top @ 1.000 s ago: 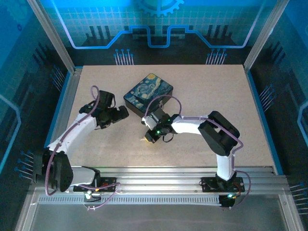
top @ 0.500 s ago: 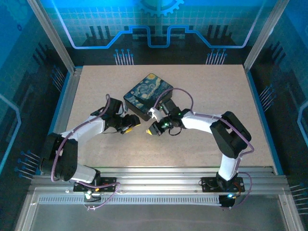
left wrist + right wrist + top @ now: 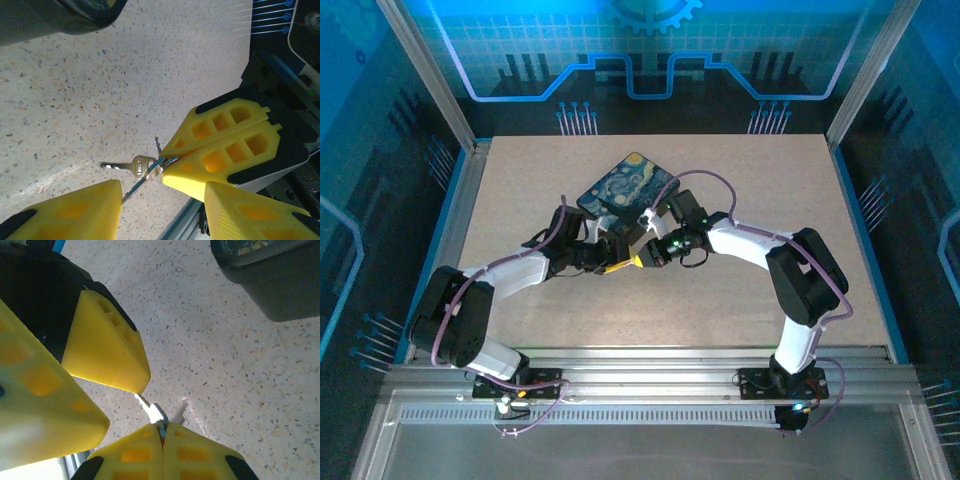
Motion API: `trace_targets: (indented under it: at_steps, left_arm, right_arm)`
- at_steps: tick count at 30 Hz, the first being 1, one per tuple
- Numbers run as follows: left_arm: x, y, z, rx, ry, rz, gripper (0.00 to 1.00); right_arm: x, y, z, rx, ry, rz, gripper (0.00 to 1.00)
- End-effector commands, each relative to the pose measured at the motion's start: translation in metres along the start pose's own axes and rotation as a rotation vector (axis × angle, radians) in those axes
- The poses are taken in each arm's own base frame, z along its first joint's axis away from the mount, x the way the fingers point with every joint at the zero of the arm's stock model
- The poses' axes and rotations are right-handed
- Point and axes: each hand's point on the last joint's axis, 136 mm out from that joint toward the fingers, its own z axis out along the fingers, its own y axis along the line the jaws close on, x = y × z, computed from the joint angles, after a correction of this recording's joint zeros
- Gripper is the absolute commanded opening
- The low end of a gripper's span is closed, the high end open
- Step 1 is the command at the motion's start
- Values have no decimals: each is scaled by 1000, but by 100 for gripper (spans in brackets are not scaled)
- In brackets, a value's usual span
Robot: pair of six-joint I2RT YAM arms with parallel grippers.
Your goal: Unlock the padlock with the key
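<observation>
Tiny pale key (image 3: 141, 166) — rounded head, thin blade, dangling from right gripper (image 3: 167, 166)

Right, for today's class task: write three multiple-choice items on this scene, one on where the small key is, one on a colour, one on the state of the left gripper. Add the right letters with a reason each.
1. Where is the small silvery metal key?
A) lying inside a bowl
B) dangling at the fingertips of the right gripper
C) lying flat in a tray

2. What colour are both grippers' fingers?
A) yellow
B) red
C) white

3. How do the jaws of the left gripper stand?
A) shut on the key
B) shut on nothing
C) open, with a gap between them

Answers:
1 B, since the left wrist view shows it hanging from those closed tips.
2 A, since both wrist views show yellow fingers.
3 C, since its two fingers stand apart at the bottom of the left wrist view.
</observation>
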Motion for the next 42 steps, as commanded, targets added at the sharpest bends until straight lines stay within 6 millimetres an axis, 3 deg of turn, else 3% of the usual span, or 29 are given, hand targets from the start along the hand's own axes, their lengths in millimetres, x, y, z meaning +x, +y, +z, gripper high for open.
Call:
trace_targets:
  at_steps: [1,9,13,20,30,42]
  left_arm:
    - [-3,-7,4,11,10,42,49]
    - [-8,-5,-2,-38,-2,74,50]
    - [-5,-14,-1,15,12,76,48]
    - [-2,-10,-4,3,6,77,44]
    - [-4,-14,-3,20,4,82,28]
    - [0,-20,-3,66,24,110,19]
  right_arm:
    - [-10,17,-14,-51,-20,6,1]
    - [-9,14,-18,-50,-23,18,1]
    - [-15,16,-20,-90,-50,52,1]
    - [-23,13,-29,-122,-97,90,1]
    - [-20,16,-28,-133,-85,97,1]
    - [-18,19,-18,-161,-53,110,1]
